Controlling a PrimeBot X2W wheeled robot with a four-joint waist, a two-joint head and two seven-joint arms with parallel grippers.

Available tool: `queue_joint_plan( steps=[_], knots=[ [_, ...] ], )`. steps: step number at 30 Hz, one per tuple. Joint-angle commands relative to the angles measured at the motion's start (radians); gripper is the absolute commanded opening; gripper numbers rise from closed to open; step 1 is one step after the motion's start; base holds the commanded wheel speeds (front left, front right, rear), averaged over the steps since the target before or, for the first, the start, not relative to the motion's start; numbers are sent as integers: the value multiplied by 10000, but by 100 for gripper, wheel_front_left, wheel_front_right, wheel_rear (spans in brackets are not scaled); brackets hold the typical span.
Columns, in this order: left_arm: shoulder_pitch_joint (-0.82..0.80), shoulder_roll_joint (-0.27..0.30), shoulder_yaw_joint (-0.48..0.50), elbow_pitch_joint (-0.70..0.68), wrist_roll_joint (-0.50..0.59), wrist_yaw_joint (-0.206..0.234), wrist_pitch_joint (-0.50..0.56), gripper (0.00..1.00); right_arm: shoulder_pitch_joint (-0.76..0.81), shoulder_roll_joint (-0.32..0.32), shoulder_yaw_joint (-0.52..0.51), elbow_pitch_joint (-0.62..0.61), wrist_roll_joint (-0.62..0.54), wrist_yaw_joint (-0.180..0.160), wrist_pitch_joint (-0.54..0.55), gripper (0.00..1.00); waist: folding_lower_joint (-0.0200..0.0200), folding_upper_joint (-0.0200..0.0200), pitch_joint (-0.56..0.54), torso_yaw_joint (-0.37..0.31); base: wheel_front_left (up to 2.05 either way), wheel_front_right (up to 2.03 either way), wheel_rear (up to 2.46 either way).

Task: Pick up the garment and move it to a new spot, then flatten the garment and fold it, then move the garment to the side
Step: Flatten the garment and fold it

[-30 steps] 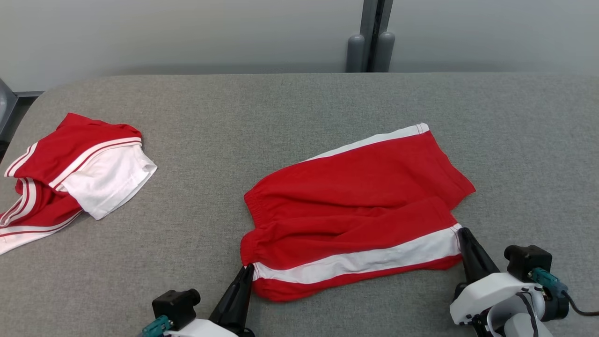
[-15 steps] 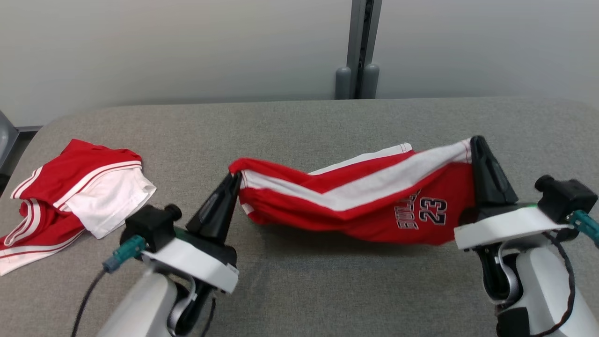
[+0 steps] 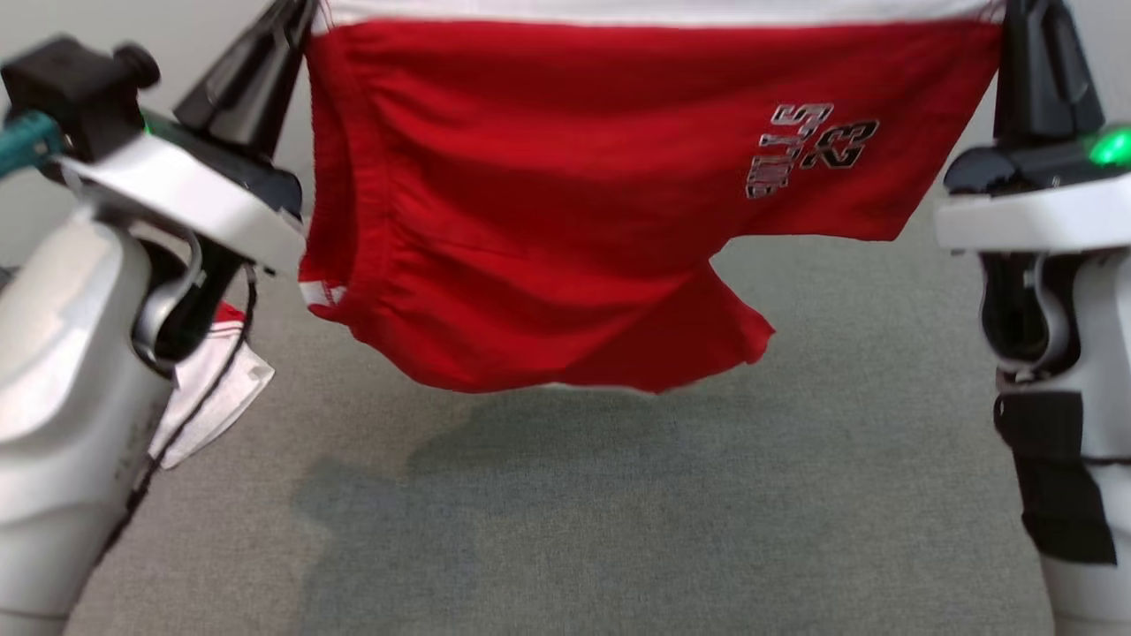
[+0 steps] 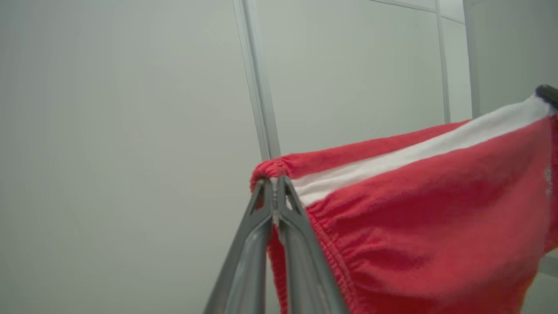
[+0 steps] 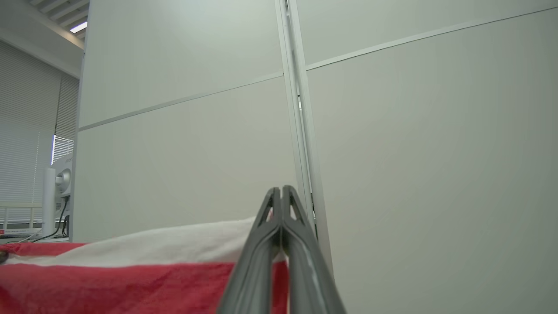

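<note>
The garment [image 3: 565, 203] is a pair of red shorts with a white side stripe and a printed "23" logo, hanging stretched in the air above the grey table [image 3: 618, 512]. My left gripper [image 4: 273, 183] is shut on the elastic waistband corner of the garment [image 4: 414, 209]. My right gripper [image 5: 281, 192] is shut on the opposite corner at the white stripe of the garment [image 5: 130, 266]. In the head view both arms are raised high, the left arm [image 3: 159, 194] on the left and the right arm [image 3: 1043, 177] on the right, with the fingertips at the top edge.
A second red and white garment [image 3: 221, 380] lies on the table at the left, mostly hidden behind my left arm. A pale wall panel with a vertical seam [image 5: 296, 109] stands behind the table.
Both grippers have lifted the garment from the table up into the air, and it now hangs spread between them. The head view has also shifted.
</note>
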Motion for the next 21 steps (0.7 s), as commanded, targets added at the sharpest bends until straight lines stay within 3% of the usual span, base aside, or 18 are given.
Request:
queue_joint_plan(
  steps=[1, 8, 12, 17, 21],
  knots=[
    [-285, 23, -49, 171, -22, -3, 58, 0, -263, -78, 47, 190, 24, 1, -50, 0, 0, -1, 450, -28, 0, 0, 0],
    [-2116, -218, -562, 1751, -111, 4, 192, 0, -2621, -338, 606, 1696, -559, 1, -51, 0, 0, -1, 2586, -86, 0, 0, 0],
    [-3743, -424, -561, 2662, 319, 4, -554, 0, -4268, -233, 30, 2217, -1009, -1, -51, 0, 0, -1, 3600, -190, 0, 0, 0],
    [-5177, -776, -128, 3478, 495, 3, -1071, 0, -5526, -193, -487, 2117, -1601, -1, -51, 0, 0, -1, 3989, -219, 0, 0, 0],
    [-4833, -1193, 3, 3707, 286, 3, -1113, 0, -5234, -116, -490, 2114, -1675, -1, -51, 0, 0, -1, 4000, -282, 0, 0, 0]
  ],
)
